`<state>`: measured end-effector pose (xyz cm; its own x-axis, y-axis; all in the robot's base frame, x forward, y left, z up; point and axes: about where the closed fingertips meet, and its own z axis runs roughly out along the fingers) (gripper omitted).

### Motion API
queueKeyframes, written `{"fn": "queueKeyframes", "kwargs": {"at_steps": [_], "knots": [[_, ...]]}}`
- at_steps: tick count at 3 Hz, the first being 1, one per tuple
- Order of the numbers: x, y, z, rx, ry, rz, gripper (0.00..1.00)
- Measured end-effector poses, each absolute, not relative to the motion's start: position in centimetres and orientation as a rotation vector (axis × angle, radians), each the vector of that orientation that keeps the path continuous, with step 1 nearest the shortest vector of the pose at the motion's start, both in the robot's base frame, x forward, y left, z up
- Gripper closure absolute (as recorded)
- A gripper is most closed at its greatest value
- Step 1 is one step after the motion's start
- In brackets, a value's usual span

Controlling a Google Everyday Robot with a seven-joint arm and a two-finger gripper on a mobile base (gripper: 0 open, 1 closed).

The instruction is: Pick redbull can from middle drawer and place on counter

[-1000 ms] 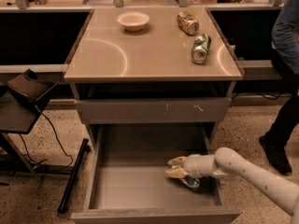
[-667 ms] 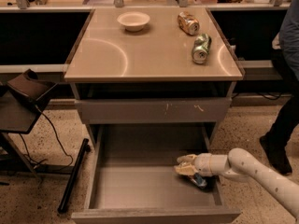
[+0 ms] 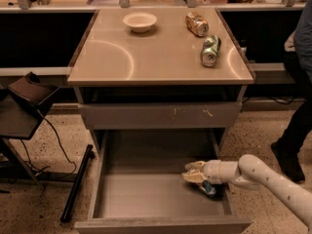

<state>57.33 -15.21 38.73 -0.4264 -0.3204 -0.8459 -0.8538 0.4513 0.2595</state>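
tool (image 3: pixel 194 173) low in middle drawer (image 3: pixel 146 199), just beside redbull can (image 3: pixel 209 189); its opening cannot be told

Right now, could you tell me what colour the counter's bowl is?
The bowl is pale cream, camera view; the gripper is inside the middle drawer.

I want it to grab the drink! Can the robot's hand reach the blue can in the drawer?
Probably yes. The hand is down inside the open drawer, right by the can, and nothing sits between them.
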Motion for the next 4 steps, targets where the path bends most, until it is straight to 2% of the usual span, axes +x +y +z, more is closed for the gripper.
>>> {"fn": "queueKeyframes", "kwargs": {"at_steps": [1,2,3,4], "knots": [[56.1,-12.2,42.9,-1.120,1.896,0.901,1.00],[54.1,-8.9,51.4,-1.296,1.746,0.736,1.00],[51.9,-8.5,60.2,-1.325,1.652,0.468,1.00],[49.8,-6.6,64.4,-1.356,1.601,0.366,1.00]]}}
